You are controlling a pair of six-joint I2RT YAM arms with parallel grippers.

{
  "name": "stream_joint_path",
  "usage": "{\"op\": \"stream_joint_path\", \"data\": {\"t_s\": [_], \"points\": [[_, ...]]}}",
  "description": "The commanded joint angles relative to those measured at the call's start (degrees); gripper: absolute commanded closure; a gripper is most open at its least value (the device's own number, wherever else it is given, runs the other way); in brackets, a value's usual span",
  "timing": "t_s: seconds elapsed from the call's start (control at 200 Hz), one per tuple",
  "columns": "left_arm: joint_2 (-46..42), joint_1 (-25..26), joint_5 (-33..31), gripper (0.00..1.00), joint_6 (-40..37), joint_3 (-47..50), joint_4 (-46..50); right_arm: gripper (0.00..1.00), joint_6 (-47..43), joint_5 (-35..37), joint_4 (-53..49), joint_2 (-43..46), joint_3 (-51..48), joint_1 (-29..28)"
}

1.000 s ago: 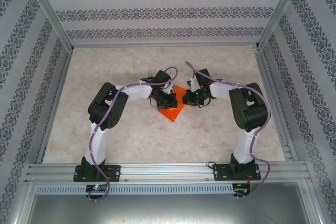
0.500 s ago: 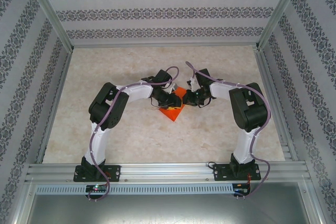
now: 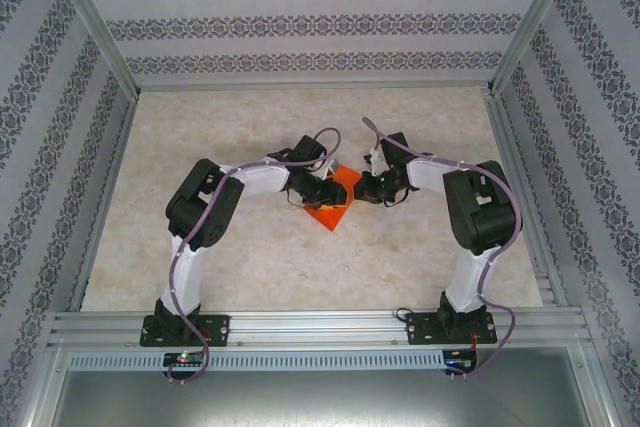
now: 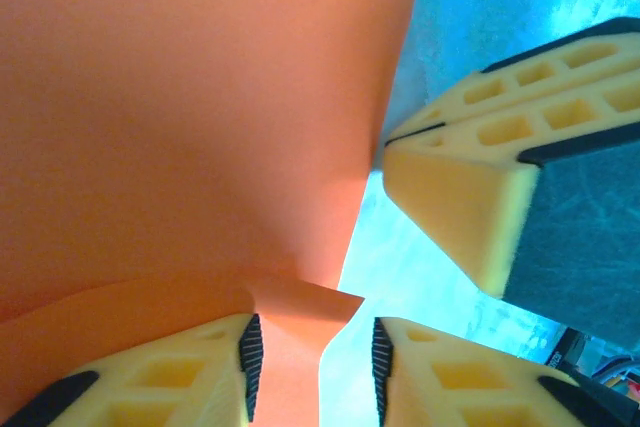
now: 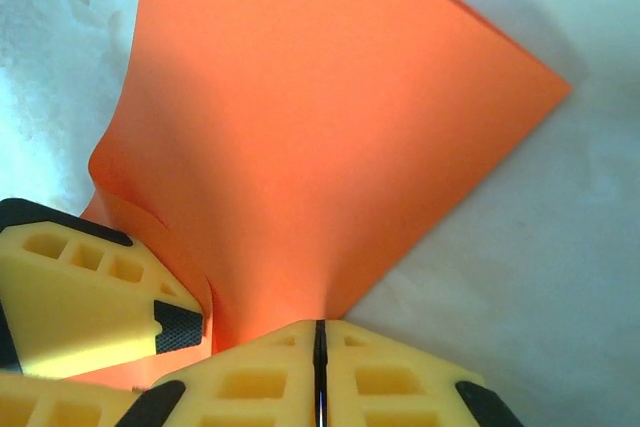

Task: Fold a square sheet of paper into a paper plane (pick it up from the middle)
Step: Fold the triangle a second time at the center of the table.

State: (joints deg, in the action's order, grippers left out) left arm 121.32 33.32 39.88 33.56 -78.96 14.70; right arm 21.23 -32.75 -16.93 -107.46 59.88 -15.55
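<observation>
Right fingers (image 5: pixel 250 377) seen pressed fully together, edge of square sheet of paper (image 5: pixel 320 147) pinched at tips, sheet spread ahead of them. Left fingers (image 4: pixel 180 377) held partway apart; small paper flap lodged between pads (image 4: pixel 250 352), gap left beside one pad. Pale surface (image 5: pixel 550 277) seen beneath both.

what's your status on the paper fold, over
Right tool shut on the orange sheet edge. Left tool open, sheet corner between its jaws. Sheet curled up off the table. Nothing blocking.
</observation>
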Motion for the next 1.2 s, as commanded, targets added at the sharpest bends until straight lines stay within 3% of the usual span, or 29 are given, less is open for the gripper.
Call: {"op": "stream_joint_path", "data": {"t_s": [0.0,0.42,0.859,1.194], "points": [[-1.5,0.7,-1.9,0.67,0.3,2.2,-0.9,0.90,0.5,-1.9,0.2,2.1,-1.1,0.4],[-1.9,0.7,-1.6,0.91,-0.4,3.7,-1.5,0.94,3.9,-6.3,2.8,6.3,-3.7,-0.9],[-2.4,0.7,-1.3,0.94,-0.9,4.1,-1.6,0.97,6.9,-7.3,5.8,3.3,-4.8,-4.6],[-2.6,0.5,-0.4,0.95,-0.4,4.3,-2.4,0.97,5.0,-3.7,3.4,0.9,-3.8,-4.8]]}}
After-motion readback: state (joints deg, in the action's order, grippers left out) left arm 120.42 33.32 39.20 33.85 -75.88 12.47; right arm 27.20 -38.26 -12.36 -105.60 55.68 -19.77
